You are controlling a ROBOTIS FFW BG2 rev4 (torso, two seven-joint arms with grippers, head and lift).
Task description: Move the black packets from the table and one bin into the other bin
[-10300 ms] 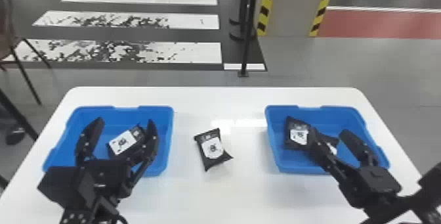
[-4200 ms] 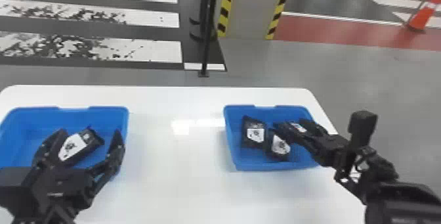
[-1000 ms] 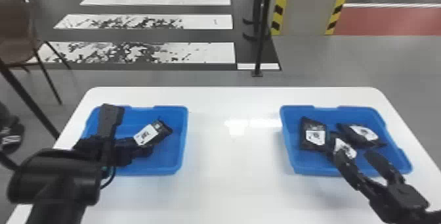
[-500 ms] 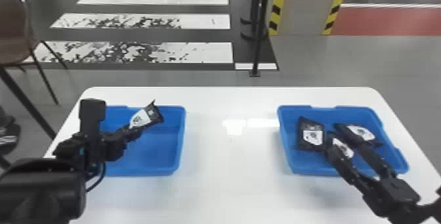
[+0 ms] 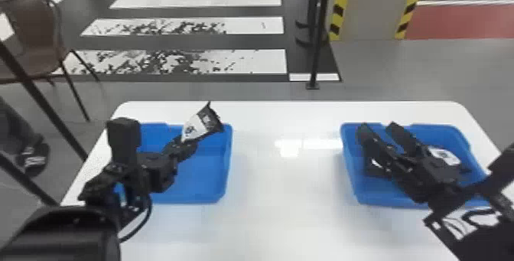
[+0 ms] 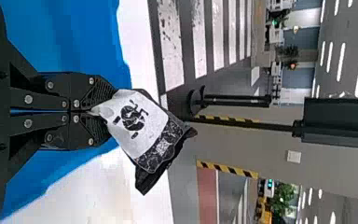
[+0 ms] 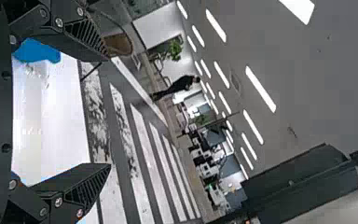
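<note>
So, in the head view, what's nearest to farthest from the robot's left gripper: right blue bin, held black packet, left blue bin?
1. Held black packet, in the left gripper.
2. Left blue bin, just beneath.
3. Right blue bin, on the robot's other side.

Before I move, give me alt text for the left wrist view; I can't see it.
The left tool pinches a black packet by its white-labelled end, the dark end sticking out past the fingers. Behind lie a blue bin, the white table and a striped crossing.
</note>
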